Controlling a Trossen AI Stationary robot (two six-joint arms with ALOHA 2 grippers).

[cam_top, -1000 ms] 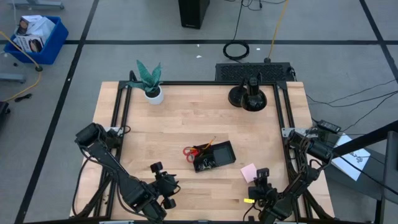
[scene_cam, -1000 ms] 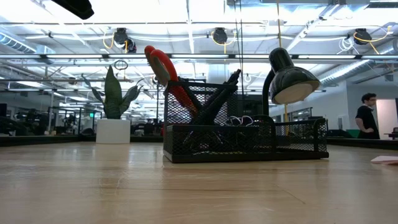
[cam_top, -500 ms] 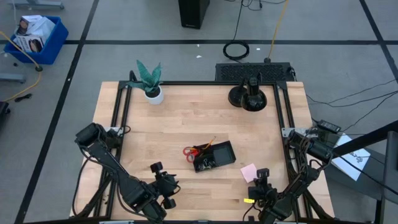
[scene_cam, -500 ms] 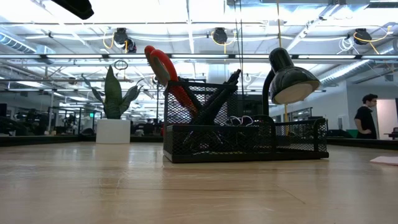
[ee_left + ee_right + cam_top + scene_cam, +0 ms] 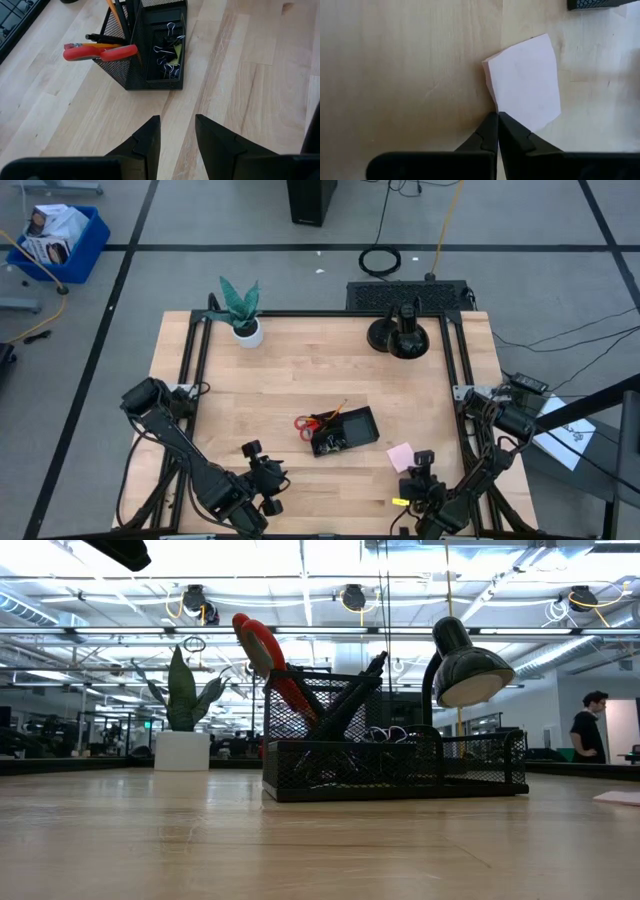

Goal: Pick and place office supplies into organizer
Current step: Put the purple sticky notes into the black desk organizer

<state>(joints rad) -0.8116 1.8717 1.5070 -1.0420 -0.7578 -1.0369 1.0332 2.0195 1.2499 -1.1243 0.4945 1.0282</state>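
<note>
The black mesh organizer (image 5: 343,430) stands at mid-table. Red-handled scissors (image 5: 100,51), black pens and an orange pencil lean in its tall compartment. Black clips (image 5: 167,47) and a yellow-green piece (image 5: 176,52) lie in a low one. A pale pink sticky-note pad (image 5: 525,85) lies flat on the table to the organizer's right, toward the near edge. My right gripper (image 5: 497,116) is shut at the pad's near corner. My left gripper (image 5: 177,127) hangs open above bare wood on the organizer's near left side, with nothing between its fingers. My right gripper has its shut fingertips on the pad's corner (image 5: 502,107), where two edges meet. The fingers slant down at it from the table's near right side. The tips hide whether one sheet or several lie between them. The rest of the pad lies flat on the wood.
A green plant in a white pot (image 5: 240,310) stands at the far left. A black desk lamp on a round base (image 5: 400,335) stands at the far right. Bare wood surrounds the organizer. In the low view a person (image 5: 592,725) stands in the room beyond the table.
</note>
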